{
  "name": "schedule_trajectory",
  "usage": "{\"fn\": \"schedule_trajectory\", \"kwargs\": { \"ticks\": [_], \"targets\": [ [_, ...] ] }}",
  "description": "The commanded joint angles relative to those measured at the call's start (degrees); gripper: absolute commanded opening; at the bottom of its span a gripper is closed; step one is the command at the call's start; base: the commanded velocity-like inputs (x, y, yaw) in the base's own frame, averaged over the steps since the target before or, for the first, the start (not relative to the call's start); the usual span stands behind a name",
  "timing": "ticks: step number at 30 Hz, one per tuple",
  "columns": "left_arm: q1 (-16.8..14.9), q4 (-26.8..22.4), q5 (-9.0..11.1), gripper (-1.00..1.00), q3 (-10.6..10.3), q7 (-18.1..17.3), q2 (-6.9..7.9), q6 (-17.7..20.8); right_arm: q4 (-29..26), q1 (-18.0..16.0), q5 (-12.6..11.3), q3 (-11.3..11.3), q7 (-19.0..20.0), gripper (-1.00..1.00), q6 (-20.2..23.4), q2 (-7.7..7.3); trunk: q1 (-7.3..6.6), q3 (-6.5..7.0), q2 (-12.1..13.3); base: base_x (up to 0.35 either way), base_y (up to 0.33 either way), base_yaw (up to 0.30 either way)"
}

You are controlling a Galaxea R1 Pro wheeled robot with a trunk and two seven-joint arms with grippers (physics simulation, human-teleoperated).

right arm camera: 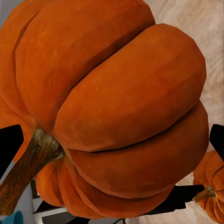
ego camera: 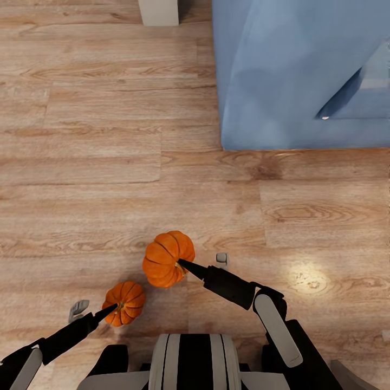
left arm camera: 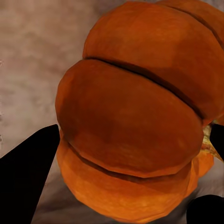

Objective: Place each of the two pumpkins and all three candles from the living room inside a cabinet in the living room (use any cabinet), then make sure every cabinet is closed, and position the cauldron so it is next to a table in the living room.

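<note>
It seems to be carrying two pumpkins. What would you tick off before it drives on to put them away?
1. Left tool closed around its pumpkin: ok, its fingers flank it.
2. Right tool holds the other pumpkin: ok.
3. The pumpkins apart from each other: ok.
4. Blue furniture ahead on the right: not ok, steer round it.
5. Wooden floor ahead on the left free: ok.
6. Cabinet open and ready: cannot tell.

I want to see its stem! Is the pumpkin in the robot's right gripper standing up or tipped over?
Tipped. In the right wrist view the pumpkin's brown stem sticks out sideways, and in the head view it hangs tilted on the right end effector.
</note>
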Motion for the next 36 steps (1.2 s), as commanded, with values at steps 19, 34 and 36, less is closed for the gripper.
{"fn": "schedule_trajectory", "kwargs": {
  "ticks": [19,34,36],
  "targets": [
    [0.0,-0.3,0.6,-1.0,1.9,0.1,3.46,1.1,0.0,0.0,0.0,-0.1,-2.3,-1.0,-0.2,0.0,-0.43,3.77,0.2,0.0,0.0,0.0],
    [0.1,-3.4,0.3,-1.0,9.7,-17.6,14.33,19.3,0.1,0.0,0.0,0.0,-2.4,-1.0,-0.2,0.9,-0.82,7.09,0.4,0.0,0.0,0.0],
    [0.1,-3.6,0.1,-1.0,10.0,-21.7,16.97,22.0,0.1,0.0,0.1,0.0,-2.4,-1.0,-0.2,1.63,-0.87,7.54,0.5,0.0,0.0,0.0]
  ]
}}
